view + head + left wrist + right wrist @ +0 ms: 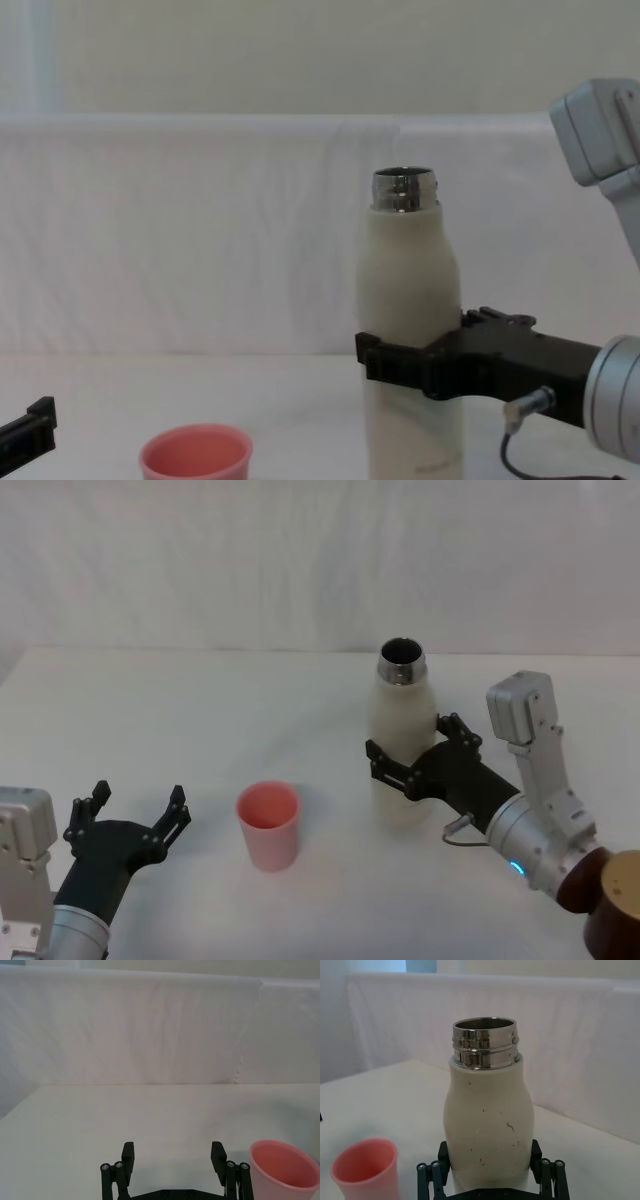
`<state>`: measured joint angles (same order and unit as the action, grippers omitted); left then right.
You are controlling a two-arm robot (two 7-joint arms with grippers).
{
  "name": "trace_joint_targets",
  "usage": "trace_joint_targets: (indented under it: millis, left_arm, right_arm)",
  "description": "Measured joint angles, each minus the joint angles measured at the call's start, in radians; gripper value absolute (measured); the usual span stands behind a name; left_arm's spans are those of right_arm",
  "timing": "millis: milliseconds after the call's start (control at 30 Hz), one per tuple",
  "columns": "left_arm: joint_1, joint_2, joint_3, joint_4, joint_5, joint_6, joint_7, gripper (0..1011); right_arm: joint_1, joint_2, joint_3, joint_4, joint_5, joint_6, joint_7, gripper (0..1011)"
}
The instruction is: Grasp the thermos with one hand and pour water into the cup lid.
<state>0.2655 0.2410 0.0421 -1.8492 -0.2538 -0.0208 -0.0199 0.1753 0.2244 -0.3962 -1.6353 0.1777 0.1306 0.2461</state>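
Thermos bracketed, pour not yet begun.

My right gripper (410, 756), black and two-fingered on its silver-grey wrist, has its fingers on either side of the tall cream-white thermos (401, 742) with the shiny threaded steel neck, about mid-body; they look closed against the wall, though I can't tell how firm the grip is. The thermos stands upright on the white table (200, 710), mouth open, not lifted or tilted. The small salmon-pink plastic cup lid (268, 824) sits at about eight o'clock from the thermos, well apart, upright and, as far as I can see, dry. My left gripper (135, 813) rests spread wide and empty at nine o'clock from the cup lid. By my reckoning, the grasp is roughly done; lifting, carrying over and tipping remain.
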Motion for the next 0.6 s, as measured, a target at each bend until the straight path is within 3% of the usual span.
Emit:
trace_joint_targets:
  millis: [367, 600]
  left_arm:
    - [0.0, 0.0, 0.0, 0.0, 0.0, 0.0, 0.0, 1001]
    - [0.0, 0.0, 0.0, 0.0, 0.0, 0.0, 0.0, 1001]
  right_arm:
    - [-0.015, 0.052, 0.002, -0.064, -0.115, 0.029, -0.007, 957]
    - [-0.003, 0.073, -0.02, -0.079, -0.203, 0.048, -0.004, 957]
